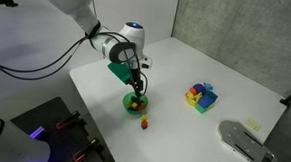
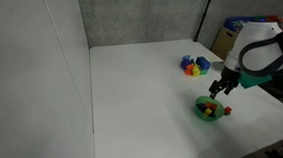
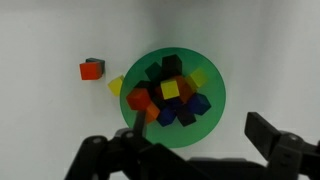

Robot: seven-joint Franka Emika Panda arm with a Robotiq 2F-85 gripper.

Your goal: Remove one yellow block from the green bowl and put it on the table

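The green bowl [image 3: 141,68] sits on the white table [image 3: 260,50] and holds several coloured blocks. One yellow block [image 3: 171,89] lies on top in the middle of the pile. Another yellow block [image 3: 117,86] sits at the bowl's left rim. My gripper [image 3: 197,121] is open and empty, hovering just above the bowl with nothing between its fingers. In both exterior views the gripper [image 1: 135,87] [image 2: 218,90] hangs right over the bowl [image 1: 134,104] [image 2: 209,111].
A small red block [image 3: 91,70] lies on the table beside the bowl, also seen in an exterior view [image 1: 144,121]. A multicoloured block cluster [image 1: 200,96] [image 2: 194,66] stands further off. A grey object [image 1: 244,141] lies near the table's corner.
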